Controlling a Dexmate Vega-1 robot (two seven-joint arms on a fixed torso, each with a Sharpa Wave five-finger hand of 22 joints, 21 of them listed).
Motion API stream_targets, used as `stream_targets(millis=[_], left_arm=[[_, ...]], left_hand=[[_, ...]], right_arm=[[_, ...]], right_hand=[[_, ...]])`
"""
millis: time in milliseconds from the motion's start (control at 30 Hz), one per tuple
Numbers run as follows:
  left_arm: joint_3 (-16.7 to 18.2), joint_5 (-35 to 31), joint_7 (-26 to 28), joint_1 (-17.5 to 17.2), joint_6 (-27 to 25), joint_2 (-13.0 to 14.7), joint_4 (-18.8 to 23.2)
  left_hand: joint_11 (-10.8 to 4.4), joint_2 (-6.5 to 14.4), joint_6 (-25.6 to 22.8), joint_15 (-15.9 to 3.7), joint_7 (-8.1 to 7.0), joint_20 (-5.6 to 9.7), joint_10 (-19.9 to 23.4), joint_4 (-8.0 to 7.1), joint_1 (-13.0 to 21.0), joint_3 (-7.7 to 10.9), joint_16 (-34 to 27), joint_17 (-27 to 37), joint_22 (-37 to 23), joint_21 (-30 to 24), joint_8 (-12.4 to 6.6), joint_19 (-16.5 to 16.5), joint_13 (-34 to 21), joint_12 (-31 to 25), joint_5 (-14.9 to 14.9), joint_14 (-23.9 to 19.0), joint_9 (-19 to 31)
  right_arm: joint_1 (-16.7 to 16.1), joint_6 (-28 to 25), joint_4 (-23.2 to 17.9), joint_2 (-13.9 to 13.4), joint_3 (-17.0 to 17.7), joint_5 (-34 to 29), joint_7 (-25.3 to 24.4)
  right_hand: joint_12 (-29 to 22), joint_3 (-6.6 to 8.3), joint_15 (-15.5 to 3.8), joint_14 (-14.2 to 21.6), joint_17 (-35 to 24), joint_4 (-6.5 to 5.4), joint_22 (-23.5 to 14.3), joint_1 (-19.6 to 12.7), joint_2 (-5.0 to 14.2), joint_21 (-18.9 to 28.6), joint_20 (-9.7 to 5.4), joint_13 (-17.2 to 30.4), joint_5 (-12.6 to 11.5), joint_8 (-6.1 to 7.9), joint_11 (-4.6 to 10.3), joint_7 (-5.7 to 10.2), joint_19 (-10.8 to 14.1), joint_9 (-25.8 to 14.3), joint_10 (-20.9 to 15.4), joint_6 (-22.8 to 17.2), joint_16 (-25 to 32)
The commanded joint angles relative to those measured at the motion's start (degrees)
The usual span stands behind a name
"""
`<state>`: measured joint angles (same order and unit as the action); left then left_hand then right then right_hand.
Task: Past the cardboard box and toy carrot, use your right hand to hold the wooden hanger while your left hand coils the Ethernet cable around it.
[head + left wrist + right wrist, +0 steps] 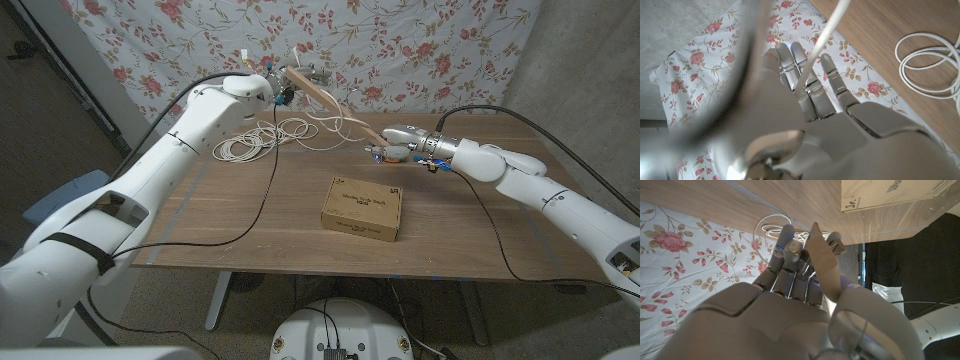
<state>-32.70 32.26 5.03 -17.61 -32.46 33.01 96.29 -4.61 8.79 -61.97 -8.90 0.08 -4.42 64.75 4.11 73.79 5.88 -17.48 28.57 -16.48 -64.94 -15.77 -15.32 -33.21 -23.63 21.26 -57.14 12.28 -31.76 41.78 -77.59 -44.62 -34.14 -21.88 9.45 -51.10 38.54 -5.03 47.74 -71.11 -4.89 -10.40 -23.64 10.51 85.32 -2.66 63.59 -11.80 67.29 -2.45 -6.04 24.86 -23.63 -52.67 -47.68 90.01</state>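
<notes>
While your right hand grips the wooden hanger and your left hand pinches the Ethernet cable, a floral sheet backs the wooden counter.

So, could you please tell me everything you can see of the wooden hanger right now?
The wooden hanger is a pale, flat wooden bar held above the table's far side, slanting up toward the left hand. The right hand grips its lower end; white Ethernet cable loops hang by it. The right wrist view shows its flat end between the fingers.
</notes>
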Motion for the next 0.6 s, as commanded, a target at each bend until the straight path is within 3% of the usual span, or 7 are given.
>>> stream_targets(millis=[33,167,300,433,500,567,600], left_arm=[[-4.5,-4.2,-9.2,7.7,-5.6,2.9,0.0],[-5.4,-4.4,-14.2,9.2,-4.3,3.3,-1.5],[-5.1,-4.0,-17.7,9.3,-1.8,3.3,-3.3],[-4.3,-3.3,-19.8,9.2,-0.7,3.2,-4.3],[-2.8,-1.3,-20.6,8.4,0.2,2.7,-5.1],[-1.5,0.7,-21.8,7.7,1.1,2.3,-6.0],[-1.2,0.9,-21.9,7.5,1.4,2.3,-6.0]], left_hand=[[-2.38,0.4,-1.6,-3.63,2.33,-0.89,3.0,-0.22,0.4,-0.1,-0.1,0.3,0.1,-0.5,0.44,0.0,0.0,0.4,-0.3,0.0,-0.1],[-2.52,1.5,0.4,-2.5,2.41,-1.68,1.7,-0.94,0.0,0.4,0.5,0.6,0.1,-1.0,1.45,1.3,0.8,1.7,-1.0,1.4,-0.2],[0.71,0.3,4.8,0.4,3.31,-2.92,-2.6,-6.85,-8.9,-1.88,3.0,-0.2,0.4,-2.9,3.77,4.7,4.8,6.6,-5.6,5.3,-0.7],[3.72,0.2,11.0,4.4,6.33,-5.28,-7.3,-11.28,-16.4,-3.69,6.2,-2.8,1.0,-3.1,5.53,9.9,7.5,10.3,-8.5,10.5,-1.1],[8.18,-0.2,15.2,8.32,8.44,-7.03,-12.8,-13.38,-22.5,-5.3,6.9,-4.8,1.7,-2.7,5.55,13.8,9.2,12.5,-9.7,14.4,-1.2],[11.99,-0.6,19.8,12.62,10.06,-7.68,-17.2,-13.7,-28.7,-7.21,7.2,-6.9,2.6,-1.4,5.56,19.0,10.8,12.8,-10.1,20.5,-1.3],[12.59,-0.7,22.2,13.63,10.57,-7.73,-19.0,-13.36,-30.0,-7.55,7.2,-7.7,3.0,-1.0,5.8,20.3,11.3,12.9,-10.1,22.2,-1.4]], right_arm=[[2.7,-2.9,2.1,0.2,-3.2,-0.6,2.9],[3.2,-3.0,2.8,0.3,-3.6,-0.7,2.3],[3.8,-3.1,3.3,0.4,-4.0,-0.8,2.3],[4.4,-3.2,4.0,0.6,-4.5,-0.8,2.4],[4.8,-3.3,4.3,0.7,-4.8,-1.1,2.2],[5.1,-3.4,4.6,0.9,-5.0,-0.9,2.5],[5.2,-3.4,4.9,1.0,-5.1,-0.9,2.4]], right_hand=[[-23.8,0.17,-2.16,-0.6,0.0,-0.12,0.0,0.2,-0.15,-0.3,-1.15,-0.5,-0.3,-0.41,0.02,-0.13,-0.3,-0.1,-0.8,0.3,0.1],[-23.8,0.17,-2.11,-0.6,0.0,-0.12,0.0,0.3,-0.15,-0.3,-1.12,-0.5,-0.3,-0.42,0.0,-0.16,-0.3,-0.1,-0.8,0.3,0.1],[-23.7,0.15,-2.06,-0.7,0.0,-0.14,0.0,0.3,-0.15,-0.4,-1.05,-0.5,-0.3,-0.47,0.01,-0.15,-0.3,-0.1,-0.7,0.3,0.0],[-23.8,0.14,-2.12,-0.7,0.0,-0.13,0.0,0.3,-0.13,-0.4,-1.07,-0.4,-0.3,-0.56,-0.03,-0.12,-0.3,0.2,-0.8,0.2,0.0],[-23.8,0.14,-2.12,-0.7,0.0,-0.13,0.0,0.3,-0.13,-0.4,-1.06,-0.4,-0.3,-0.5,-0.02,-0.04,-0.3,0.1,-0.8,0.2,0.0],[-23.7,0.14,-2.1,-0.6,0.0,-0.11,0.0,0.4,-0.12,-0.5,-1.03,-0.7,-0.3,-0.49,-0.15,-0.06,-0.3,0.1,-0.9,0.2,0.0],[-23.9,0.14,-2.11,-0.7,0.0,-0.11,0.0,0.4,-0.12,-0.5,-1.02,-0.3,-0.3,-0.44,-0.08,-0.09,-0.3,0.0,-0.8,0.2,0.0]])
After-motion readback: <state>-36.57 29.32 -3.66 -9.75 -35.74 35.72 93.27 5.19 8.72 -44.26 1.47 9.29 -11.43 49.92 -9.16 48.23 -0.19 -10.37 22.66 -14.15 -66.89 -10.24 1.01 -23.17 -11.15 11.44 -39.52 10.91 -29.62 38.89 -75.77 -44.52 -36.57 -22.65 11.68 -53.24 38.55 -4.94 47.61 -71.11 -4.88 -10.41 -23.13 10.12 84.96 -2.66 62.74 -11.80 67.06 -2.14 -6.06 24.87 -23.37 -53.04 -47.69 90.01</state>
